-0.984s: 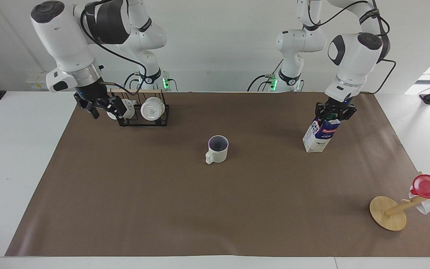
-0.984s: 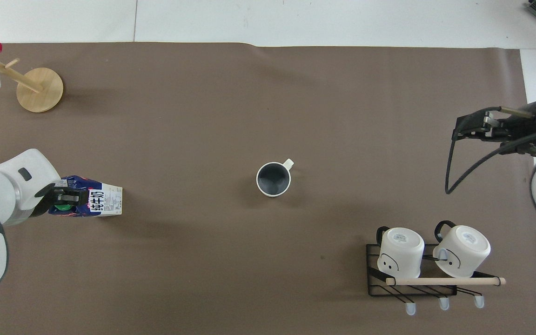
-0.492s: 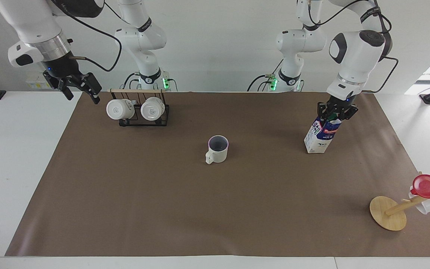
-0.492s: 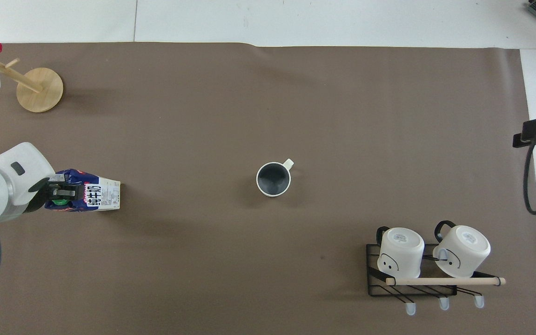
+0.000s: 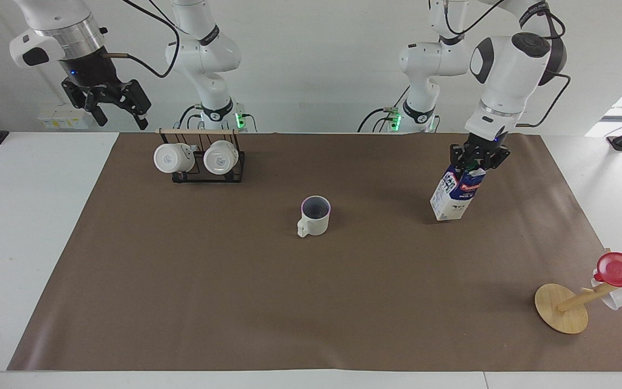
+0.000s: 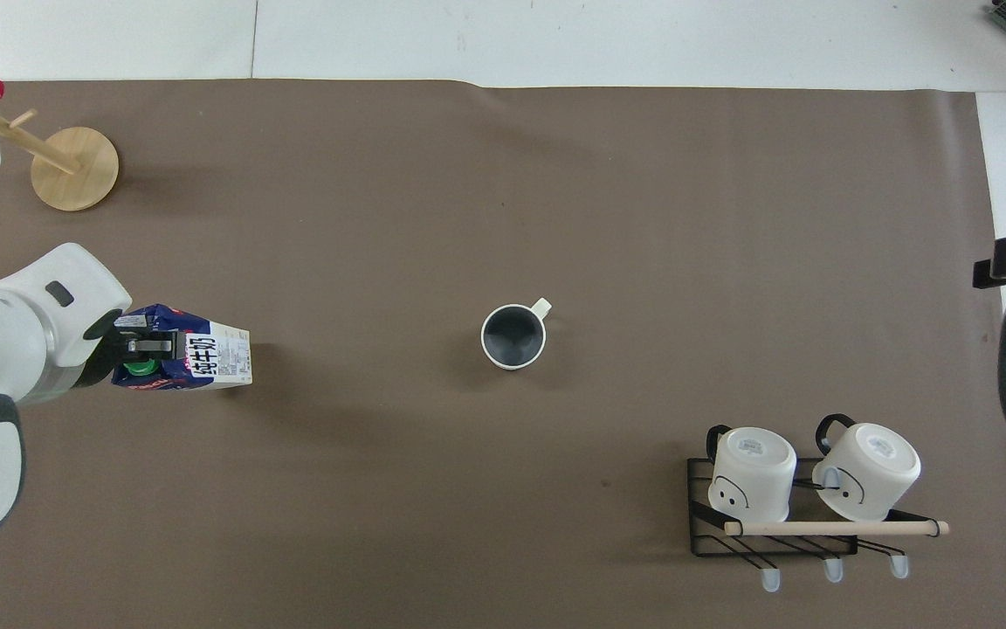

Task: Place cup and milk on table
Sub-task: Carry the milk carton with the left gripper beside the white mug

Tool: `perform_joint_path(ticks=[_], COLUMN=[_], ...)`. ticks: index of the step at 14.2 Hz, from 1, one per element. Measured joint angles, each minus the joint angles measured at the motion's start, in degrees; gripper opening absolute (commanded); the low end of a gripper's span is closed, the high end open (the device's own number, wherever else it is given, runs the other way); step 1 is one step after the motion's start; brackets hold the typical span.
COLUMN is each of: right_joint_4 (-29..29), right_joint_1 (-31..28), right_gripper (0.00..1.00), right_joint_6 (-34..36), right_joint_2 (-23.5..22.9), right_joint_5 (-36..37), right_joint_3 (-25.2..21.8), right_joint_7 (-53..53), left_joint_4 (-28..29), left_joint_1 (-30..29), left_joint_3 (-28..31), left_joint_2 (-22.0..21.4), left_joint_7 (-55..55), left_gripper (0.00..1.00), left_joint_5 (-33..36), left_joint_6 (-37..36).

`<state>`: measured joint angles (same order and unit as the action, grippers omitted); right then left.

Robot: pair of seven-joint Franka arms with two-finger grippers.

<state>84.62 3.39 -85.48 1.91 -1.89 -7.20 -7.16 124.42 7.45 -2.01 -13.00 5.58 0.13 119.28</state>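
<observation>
Overhead, the cup (image 6: pixel 513 336) stands at the counter's (image 6: pixel 555 175) centre. The milk (image 6: pixel 197 358), gripped at its top by the left gripper (image 6: pixel 141 346), is at nine o'clock; the mug rack (image 6: pixel 787 515) at four; the peg stand (image 6: pixel 75 168) at ten.

You are looking at a robotics lab: two white arms (image 5: pixel 505 65) stand bolted at the desk's robot-side edge, cables trail to lit green sockets (image 5: pixel 394 120), and brown paper (image 5: pixel 311 281) covers the white table (image 5: pixel 25 227) before bare walls.

Two white mugs (image 5: pixel 196 158) hang on a black rack (image 5: pixel 238 168); a red cup (image 5: pixel 621 269) tops a wooden stand (image 5: pixel 559 309).
</observation>
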Motion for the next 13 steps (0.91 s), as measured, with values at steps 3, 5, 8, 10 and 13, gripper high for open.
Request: perform_joint_path(ticks=[3, 5, 8, 10, 13], right_joint_4=[1.89, 2.53, 1.87, 1.52, 2.36], right_joint_1=[-0.53, -2.16, -3.53, -3.18, -2.87], right_gripper=[1.0, 1.0, 1.0, 1.0, 1.0], right_joint_6=[0.0, -0.35, -0.51, -0.51, -1.18], right_joint_2=[0.02, 0.04, -0.06, -0.15, -0.1], right_joint_5=[0.41, 0.41, 0.41, 0.41, 0.41], right_joint_3=[-0.71, -0.98, -0.97, -0.52, 0.04], right_joint_7=[0.33, 1.02, 1.61, 1.64, 1.64], left_joint_4=[-2.89, -5.16, -8.71, -9.86, -10.61], left_joint_1=[4.07, 7.25, 11.41, 13.3, 15.63], left_joint_3=[-0.09, -0.16, -0.28, -0.27, -0.32], left_joint_2=[1.14, 2.34, 4.77, 6.19, 8.31], left_joint_7=[6.37, 11.2, 17.18, 19.44, 23.15], left_gripper=[0.48, 0.48, 0.49, 0.49, 0.49], left_joint_5=[0.0, 0.0, 0.0, 0.0, 0.04], left_joint_6=[-2.12, -2.45, -2.69, -2.7, -2.02])
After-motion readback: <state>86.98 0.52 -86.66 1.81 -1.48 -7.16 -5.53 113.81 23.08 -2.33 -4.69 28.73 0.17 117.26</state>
